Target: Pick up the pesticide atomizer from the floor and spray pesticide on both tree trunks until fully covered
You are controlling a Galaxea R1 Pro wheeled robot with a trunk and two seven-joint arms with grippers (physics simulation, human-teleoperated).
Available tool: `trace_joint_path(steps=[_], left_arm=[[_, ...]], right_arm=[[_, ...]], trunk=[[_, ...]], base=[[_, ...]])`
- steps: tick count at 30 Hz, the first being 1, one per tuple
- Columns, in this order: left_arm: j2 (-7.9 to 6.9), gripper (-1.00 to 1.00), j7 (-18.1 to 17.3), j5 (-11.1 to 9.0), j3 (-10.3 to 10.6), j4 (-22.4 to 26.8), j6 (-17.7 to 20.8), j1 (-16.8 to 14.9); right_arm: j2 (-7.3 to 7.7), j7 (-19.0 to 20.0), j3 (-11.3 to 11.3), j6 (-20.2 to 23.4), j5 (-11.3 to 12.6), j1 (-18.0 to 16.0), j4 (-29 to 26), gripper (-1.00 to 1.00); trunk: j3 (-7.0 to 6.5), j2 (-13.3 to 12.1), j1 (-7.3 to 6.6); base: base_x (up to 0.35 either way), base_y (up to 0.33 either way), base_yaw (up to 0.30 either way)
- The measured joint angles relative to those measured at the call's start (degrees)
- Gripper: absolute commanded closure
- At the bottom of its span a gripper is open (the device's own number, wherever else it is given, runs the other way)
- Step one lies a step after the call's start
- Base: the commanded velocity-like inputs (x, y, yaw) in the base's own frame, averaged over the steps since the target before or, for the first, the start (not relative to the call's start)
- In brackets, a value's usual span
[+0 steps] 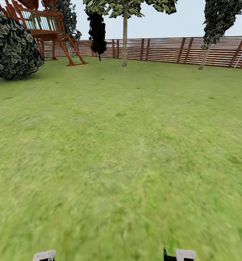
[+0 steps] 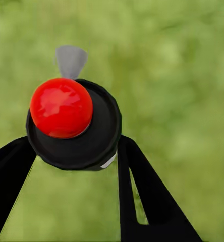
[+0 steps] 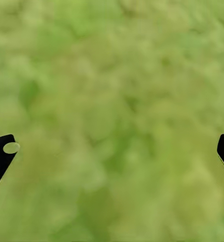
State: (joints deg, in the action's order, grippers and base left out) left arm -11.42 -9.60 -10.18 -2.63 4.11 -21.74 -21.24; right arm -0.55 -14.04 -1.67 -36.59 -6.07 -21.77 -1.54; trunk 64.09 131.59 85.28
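Note:
In the left wrist view my left gripper is shut on the pesticide atomizer, a black round body with a red knob and a grey nozzle, held over blurred grass. My right gripper is open with nothing in it, its black fingertips at the picture's edges above the grass floor. Far ahead in the head view stands a tree with a straight beige-grey tree trunk. A second tree with a leaning trunk stands at the right by the fence. White parts of both arms show at the head view's lower edge.
Open lawn stretches ahead to a brown slatted fence. A large dark bush and a red-brown wooden play frame stand at the far left. A narrow black conifer stands near the fence.

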Motion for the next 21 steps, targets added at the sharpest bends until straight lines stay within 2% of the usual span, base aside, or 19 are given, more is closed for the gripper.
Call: trace_joint_path(steps=[21], left_arm=[[0.00,1.00,0.0,0.1,0.0,0.0,0.0,0.0]], right_arm=[[-0.04,0.0,0.0,0.0,0.0,0.0,0.0,-1.00]], trunk=[[0.00,0.0,0.00]], base=[[0.339,0.000,0.000]])
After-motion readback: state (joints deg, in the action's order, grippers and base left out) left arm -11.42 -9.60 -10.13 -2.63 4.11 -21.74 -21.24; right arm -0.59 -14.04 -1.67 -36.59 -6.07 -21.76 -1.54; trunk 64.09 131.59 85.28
